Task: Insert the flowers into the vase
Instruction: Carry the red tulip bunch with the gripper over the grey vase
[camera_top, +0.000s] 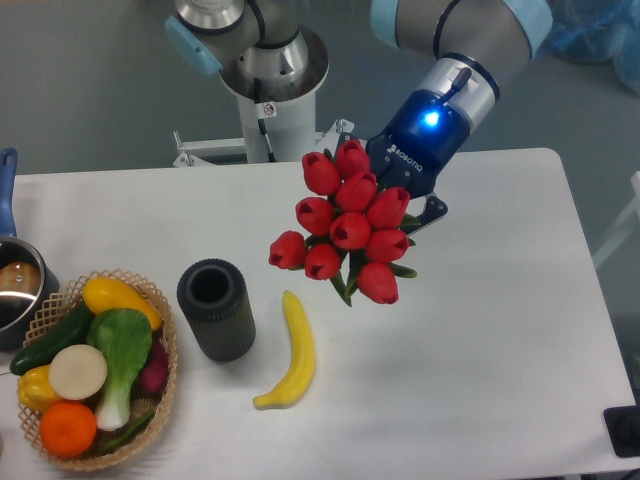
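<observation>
Vase (216, 309) mouth open, flowers (346, 224) aloft, basket (161, 310) holding vegetables

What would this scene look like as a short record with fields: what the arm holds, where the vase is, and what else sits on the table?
held item: flowers, red tulips lifted above the table
end effector: mostly hidden behind the blooms, apparently shut on the stems
vase: dark grey, upright, mouth empty, left of the flowers
banana: lying just right of the vase
basket: at left, filled with vegetables and fruit
pot: at the left edge, blue handle
task status: flowers not yet in the vase
</observation>
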